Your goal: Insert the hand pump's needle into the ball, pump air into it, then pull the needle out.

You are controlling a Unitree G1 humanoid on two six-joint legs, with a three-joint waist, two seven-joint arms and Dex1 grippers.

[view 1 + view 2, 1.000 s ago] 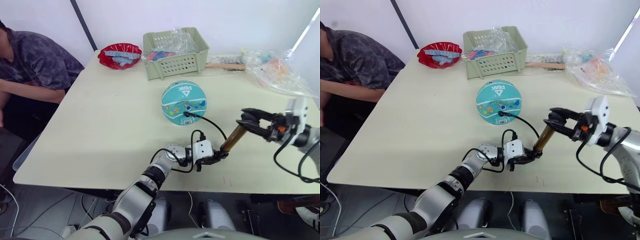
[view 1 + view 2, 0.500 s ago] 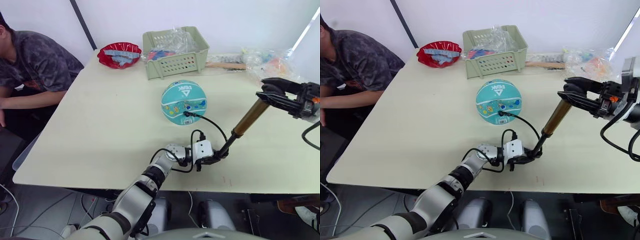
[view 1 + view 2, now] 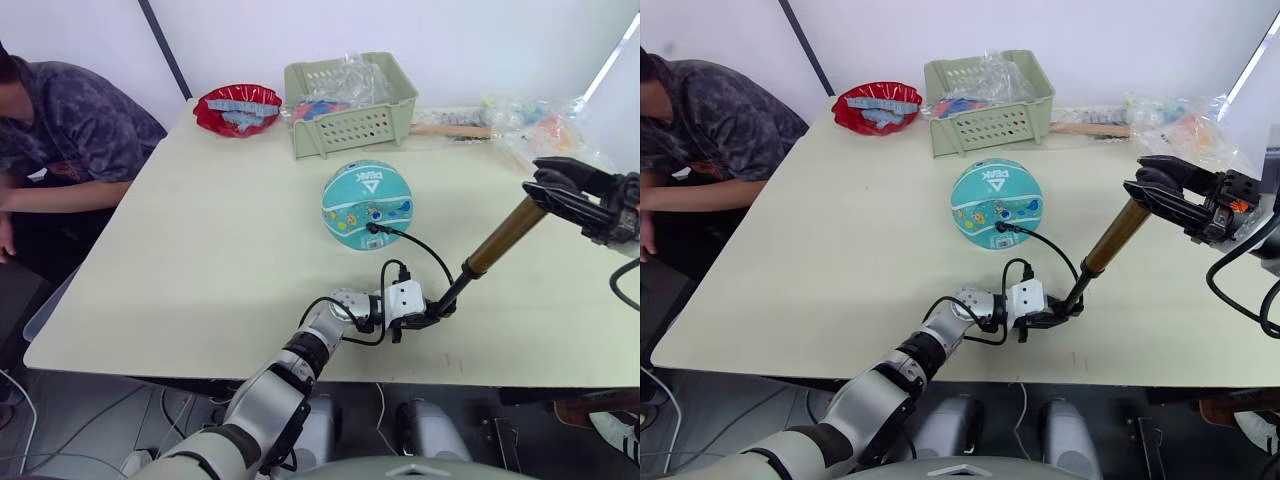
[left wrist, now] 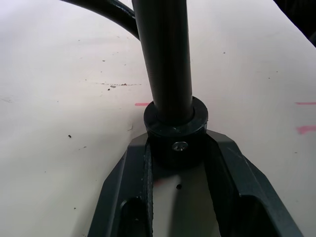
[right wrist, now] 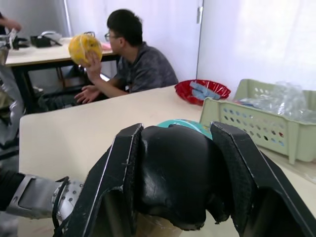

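Teal with white seams and "PEAK" lettering, the ball (image 3: 367, 204) sat on the pale counter (image 3: 200, 260) a little above the centre of the left eye view, just below a green basket (image 3: 348, 104). A thin black hose (image 3: 428, 252) ran from the ball's lower front, where the needle (image 3: 372, 228) was too small to make out, in a curve down toward the hand pump (image 3: 492, 251). The pump lay slanted from lower centre up to the right edge of the frame, with its gold-bronze barrel well right of the ball and its black rod drawn out below the barrel.

The left gripper (image 3: 432, 312) sat low in the frame, below and to the right of the ball, well apart from it. In the left wrist view its fingers (image 4: 129, 192) were closed narrowly on the pump's black lower end cap (image 4: 175, 131), one on each side, close over the counter.

The right gripper (image 3: 556, 185) was at the right edge of the frame, above the counter and far right of the ball. Its fingers (image 5: 119, 173) were spread only as wide as the black T-handle (image 5: 175, 170) clamped between them, at the top of the barrel.

A red bowl (image 3: 240, 108) stood at upper left beside the basket, clear plastic bags (image 3: 540, 135) lay at upper right, and a seated person (image 3: 60, 135) was at the far left.
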